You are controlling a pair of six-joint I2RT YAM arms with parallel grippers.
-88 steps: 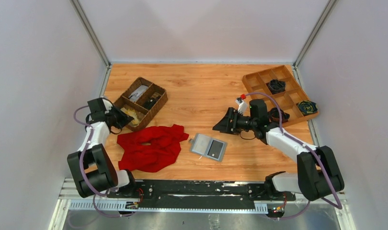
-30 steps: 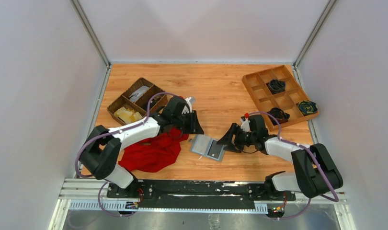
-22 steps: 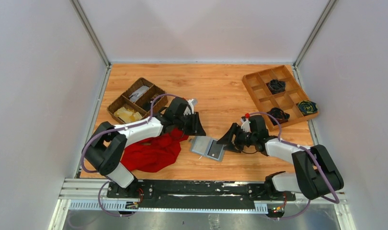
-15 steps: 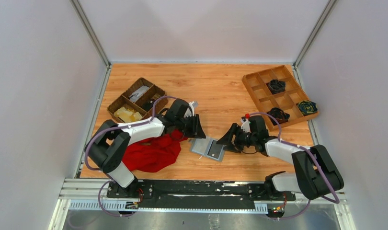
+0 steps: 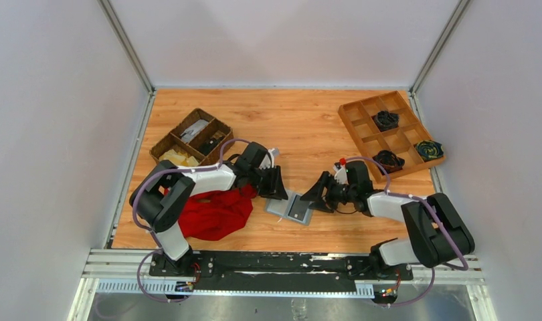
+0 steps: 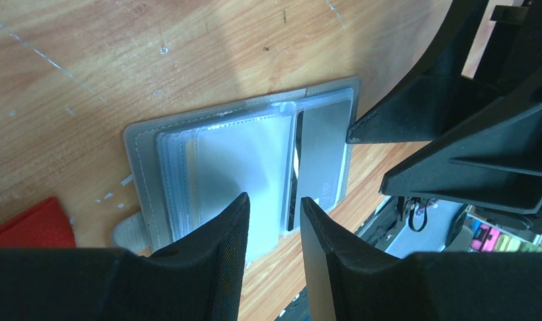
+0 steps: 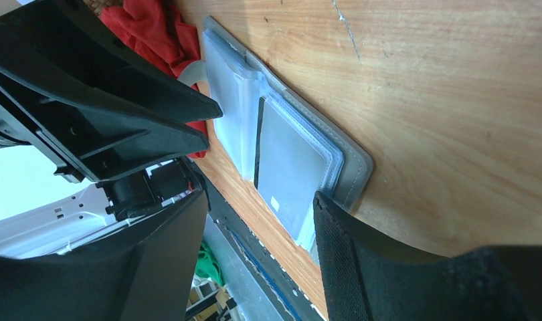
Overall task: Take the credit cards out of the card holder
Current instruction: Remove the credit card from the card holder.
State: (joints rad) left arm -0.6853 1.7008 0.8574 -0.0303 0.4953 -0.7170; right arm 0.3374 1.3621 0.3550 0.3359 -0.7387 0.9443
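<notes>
The grey card holder (image 5: 292,206) lies open on the table, inside up, with clear sleeves. It also shows in the left wrist view (image 6: 235,160) and the right wrist view (image 7: 288,147). A greyish credit card (image 6: 322,160) sits in the sleeve of its right half, and shows in the right wrist view (image 7: 292,164). My left gripper (image 5: 276,188) hovers low over the holder's left half, jaws slightly apart and empty (image 6: 274,198). My right gripper (image 5: 311,194) is open and empty at the holder's right edge (image 7: 258,197). The two grippers face each other closely.
A red cloth (image 5: 211,210) lies just left of the holder, under my left arm. A dark wicker basket (image 5: 191,140) with pale tan pieces stands at the back left. A wooden compartment tray (image 5: 392,130) with dark items stands at the back right.
My left arm has swung from the basket over the red cloth to the holder's left side. My right gripper has come down to the holder's right edge. The holder has not moved.
</notes>
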